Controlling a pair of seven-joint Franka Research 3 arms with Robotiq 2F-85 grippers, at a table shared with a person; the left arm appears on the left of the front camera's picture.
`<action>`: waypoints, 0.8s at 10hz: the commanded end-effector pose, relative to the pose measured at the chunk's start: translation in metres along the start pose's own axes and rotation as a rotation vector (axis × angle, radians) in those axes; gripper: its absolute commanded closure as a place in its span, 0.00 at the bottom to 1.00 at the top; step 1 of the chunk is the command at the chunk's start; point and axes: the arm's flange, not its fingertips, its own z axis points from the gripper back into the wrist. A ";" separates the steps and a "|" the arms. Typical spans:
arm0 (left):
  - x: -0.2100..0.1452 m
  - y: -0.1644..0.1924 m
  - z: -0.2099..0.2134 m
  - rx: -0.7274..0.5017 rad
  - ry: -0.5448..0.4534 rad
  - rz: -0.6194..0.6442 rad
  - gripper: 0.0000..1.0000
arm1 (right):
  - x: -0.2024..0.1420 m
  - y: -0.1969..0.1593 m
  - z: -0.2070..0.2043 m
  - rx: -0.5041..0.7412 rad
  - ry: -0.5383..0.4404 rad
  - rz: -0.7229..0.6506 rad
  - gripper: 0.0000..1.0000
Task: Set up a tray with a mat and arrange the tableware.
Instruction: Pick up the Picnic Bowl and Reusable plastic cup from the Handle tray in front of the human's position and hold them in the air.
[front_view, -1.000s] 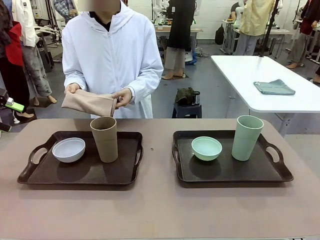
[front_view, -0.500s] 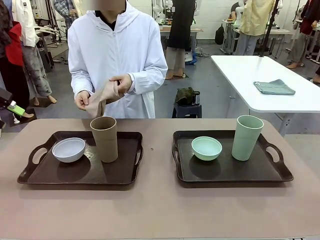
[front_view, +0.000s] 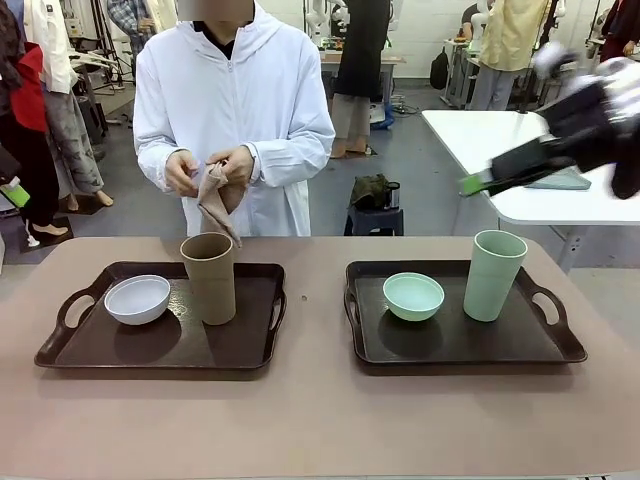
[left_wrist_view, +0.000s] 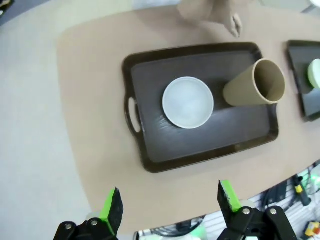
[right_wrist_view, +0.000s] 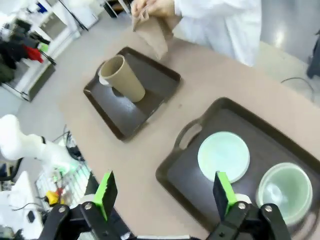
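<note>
Two dark brown trays stand side by side on the tan table. The left tray (front_view: 160, 345) (left_wrist_view: 150, 150) holds a white bowl (front_view: 137, 298) (left_wrist_view: 188, 102) and a brown cup (front_view: 209, 277) (left_wrist_view: 255, 85). On the right tray (front_view: 450, 345) (right_wrist_view: 200, 187) are a mint green bowl (front_view: 413, 295) (right_wrist_view: 223, 156) and a mint green cup (front_view: 494, 275) (right_wrist_view: 283, 190). A person across the table holds a tan mat (front_view: 215, 190) (right_wrist_view: 152, 30) in both hands at chest height. My right gripper (front_view: 500, 172) (right_wrist_view: 165, 192) hovers open and blurred high above the right tray. High over the near left table edge, my left gripper (left_wrist_view: 170, 197) is open and holds nothing.
A white table (front_view: 600, 205) at the back right carries a folded grey-green cloth (front_view: 548, 175). A black stool with a bag (front_view: 375, 195) stands behind the shared table. Bare tabletop (front_view: 320, 420) lies in front of both trays.
The person has raised the mat from waist to chest and let it hang loose. My right arm has swung into the front view at the upper right. The tableware has not moved.
</note>
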 end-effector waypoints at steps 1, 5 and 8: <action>-0.004 -0.017 -0.005 0.071 -0.002 -0.028 0.00 | 0.027 -0.023 -0.058 -0.012 0.064 -0.099 0.00; -0.002 -0.026 -0.027 0.041 0.062 -0.034 0.00 | 0.019 -0.018 -0.138 0.172 0.144 0.108 0.00; 0.001 -0.026 -0.015 0.047 0.042 -0.078 0.00 | 0.022 -0.014 -0.134 0.066 0.151 0.019 0.00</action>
